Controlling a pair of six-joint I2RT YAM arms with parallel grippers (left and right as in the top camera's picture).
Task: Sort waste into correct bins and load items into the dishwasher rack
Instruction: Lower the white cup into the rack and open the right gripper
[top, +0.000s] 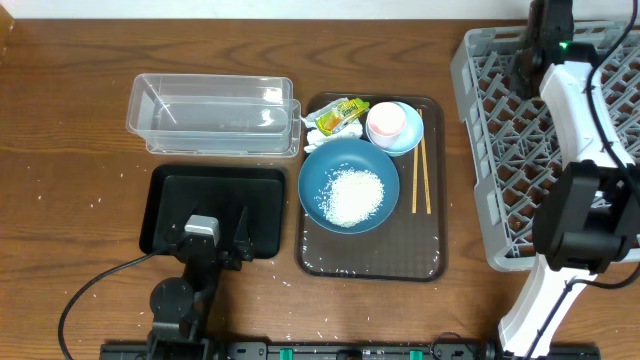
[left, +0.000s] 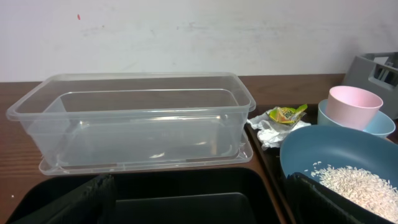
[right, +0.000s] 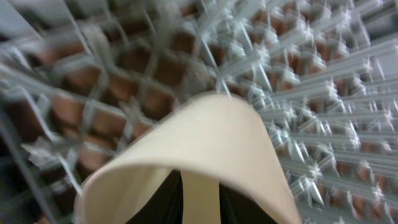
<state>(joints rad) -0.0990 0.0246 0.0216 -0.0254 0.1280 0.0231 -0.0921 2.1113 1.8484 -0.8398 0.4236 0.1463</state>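
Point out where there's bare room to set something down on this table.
Bare table left of the tub and black tray; a narrow strip between the brown tray and the rack; the brown tray's near end. Crowded: its far end, with plate, bowls, wrapper, tissue and chopsticks.

in the right wrist view the dishwasher rack (right: 323, 106) is badly blurred, and its lattice cells are hard to separate. over it the white cup (right: 205, 149) shows only as a cream curved wall, cut off by the bottom edge. whether the right tool (top: 537, 68) pinches it cannot be told. from overhead that tool's tips are hidden under its own wrist above the rack, and the rack runs off the right edge. in the left wrist view only a grey corner of the rack shows.
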